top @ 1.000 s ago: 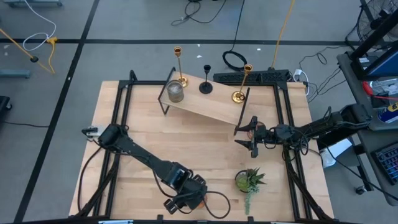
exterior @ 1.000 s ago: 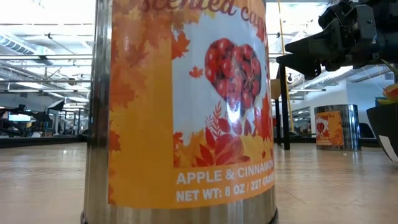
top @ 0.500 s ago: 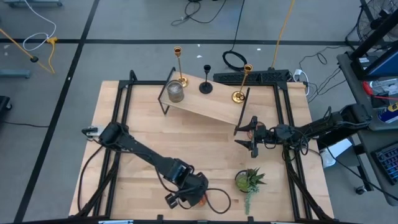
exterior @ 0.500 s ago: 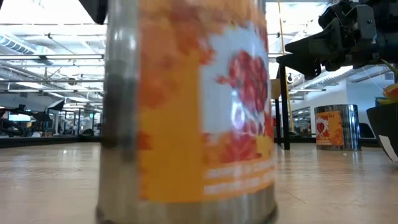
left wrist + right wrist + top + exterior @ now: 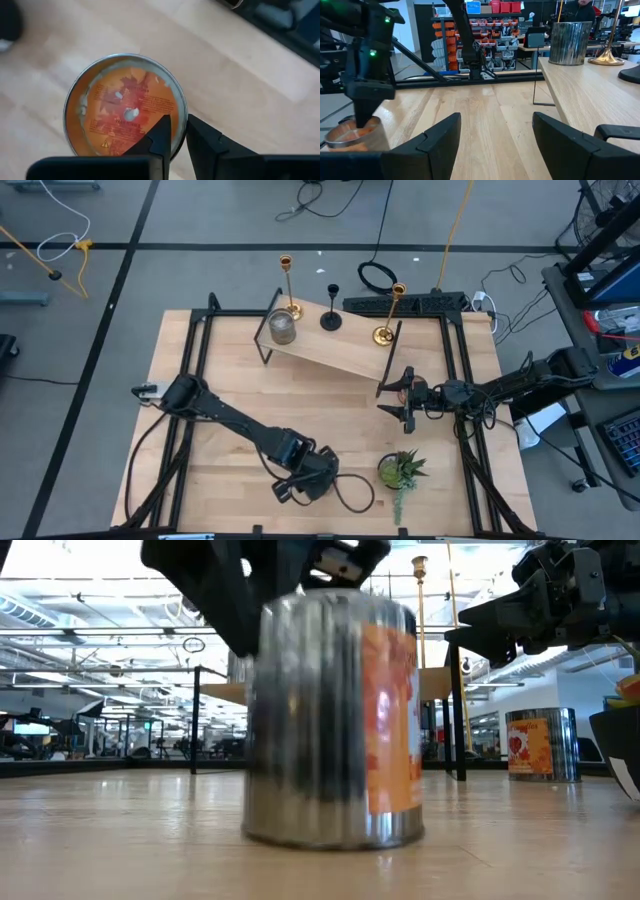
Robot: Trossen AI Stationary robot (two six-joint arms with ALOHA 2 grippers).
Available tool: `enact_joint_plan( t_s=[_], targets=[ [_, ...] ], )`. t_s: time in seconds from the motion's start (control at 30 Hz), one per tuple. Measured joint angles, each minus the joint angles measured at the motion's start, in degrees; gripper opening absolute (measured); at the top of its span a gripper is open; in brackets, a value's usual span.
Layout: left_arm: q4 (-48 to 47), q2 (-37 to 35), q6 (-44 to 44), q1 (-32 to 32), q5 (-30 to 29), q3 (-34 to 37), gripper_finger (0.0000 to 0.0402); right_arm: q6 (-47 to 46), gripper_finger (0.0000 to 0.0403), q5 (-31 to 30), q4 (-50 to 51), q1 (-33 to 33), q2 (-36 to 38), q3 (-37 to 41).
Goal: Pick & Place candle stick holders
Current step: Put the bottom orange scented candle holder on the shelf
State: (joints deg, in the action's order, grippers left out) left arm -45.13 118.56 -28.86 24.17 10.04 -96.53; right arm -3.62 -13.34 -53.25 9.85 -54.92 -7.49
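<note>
**Left gripper clamps the candle tin's rim and starts carrying it inward**

The left gripper (image 5: 306, 480) now pinches the rim of the orange-labelled candle tin (image 5: 335, 720), one finger inside the lip and one outside, as the left wrist view shows. A second ago those fingers stood wide; half a second ago they had already come together on the rim. That means the grasp is made, and the carry looks to be under way.

The tin has moved with the arm. In the low view it filled the frame a second ago, its label legible; now it sits farther from that camera and smaller, label turned to the side and blurred (so it is probably still in motion). I cannot tell from that view whether its base touches the wooden table (image 5: 230, 390) or just clears it. From above, the left gripper has shifted toward the green potted plant (image 5: 402, 471), and is near it but apart.

The right gripper (image 5: 405, 406) waits with fingers spread beside the slanted wooden shelf (image 5: 335, 348), unchanged across the frames. On that shelf a second candle tin (image 5: 283, 328), two gold candlesticks (image 5: 388, 313) and a short black holder (image 5: 331, 315) stand untouched.
</note>
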Motion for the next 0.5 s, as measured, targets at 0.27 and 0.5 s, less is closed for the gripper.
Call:
enact_joint_plan(
  t_s=[0.27, 0.5],
  targets=[
    [-2.03, 0.00, 0.97, -2.50, -0.01, 0.00, 0.0015, 0.00, 0.0242, 0.00, 0.00, 0.01, 0.00, 0.00],
    [-2.22, -0.01, 6.67, -4.59, -4.40, -0.08, 0.0008, 0.01, 0.0242, 0.00, 0.00, 0.02, 0.00, 0.00]
  ],
)
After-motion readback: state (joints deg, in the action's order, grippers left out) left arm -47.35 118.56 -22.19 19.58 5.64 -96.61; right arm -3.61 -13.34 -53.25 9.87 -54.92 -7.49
